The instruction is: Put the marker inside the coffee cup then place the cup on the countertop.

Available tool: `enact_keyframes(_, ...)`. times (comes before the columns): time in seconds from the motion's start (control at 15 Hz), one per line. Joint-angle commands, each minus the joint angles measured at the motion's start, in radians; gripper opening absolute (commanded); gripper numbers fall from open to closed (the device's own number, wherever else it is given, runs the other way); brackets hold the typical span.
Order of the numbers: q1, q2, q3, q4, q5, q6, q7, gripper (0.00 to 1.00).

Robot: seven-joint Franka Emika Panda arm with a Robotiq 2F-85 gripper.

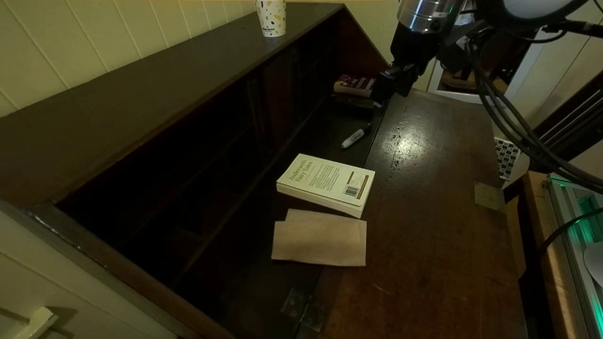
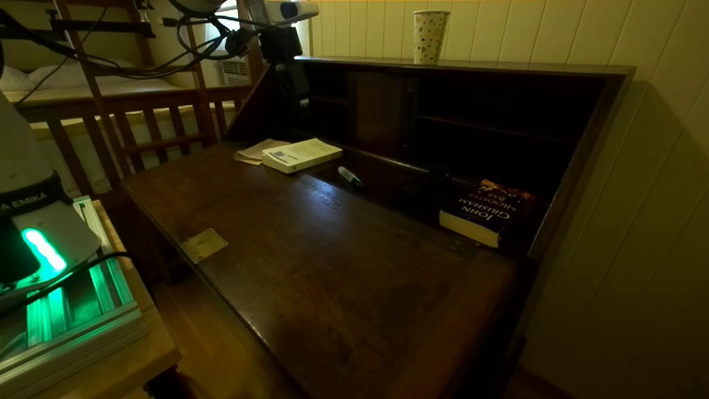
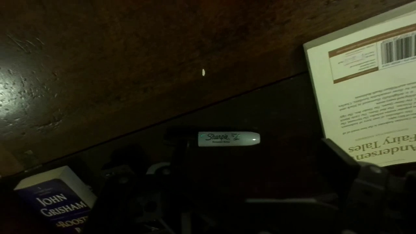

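Observation:
The white and black marker lies flat on the dark inner strip of the desk; it shows in both exterior views (image 1: 354, 138) (image 2: 350, 177) and in the wrist view (image 3: 229, 138). The coffee cup, white with speckles, stands upright on the raised ledge in both exterior views (image 1: 272, 19) (image 2: 430, 36). The countertop (image 1: 424, 226) (image 2: 332, 277) is the glossy brown desk surface. My gripper (image 1: 387, 96) (image 2: 302, 101) hangs above the desk, apart from the marker. In the wrist view my gripper (image 3: 256, 151) is open and empty, its fingers wide apart; the marker shows beyond them.
A white book (image 1: 327, 183) (image 2: 302, 155) lies near the marker, beside brown paper (image 1: 320, 238). A dark John Grisham book (image 2: 487, 213) (image 3: 55, 201) lies on the marker's other side. The raised ledge (image 1: 141, 89) runs along the wall above dark shelves.

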Motion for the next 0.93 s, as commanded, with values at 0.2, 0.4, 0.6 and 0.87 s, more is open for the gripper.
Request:
enact_keyframes(0.2,-0.047,0.136,0.005,0.08,-0.124,-0.011,0.375,1.0)
enact_keyframes(0.4,-0.028,0.208,-0.027,0.11,-0.131,0.045,0.449,1.0)
enact_keyframes(0.6,-0.005,0.288,-0.067,0.15,-0.102,0.1,0.456,1.0)
enact_keyframes(0.87,0.034,0.376,-0.115,0.207,-0.07,0.131,0.449,1.0)
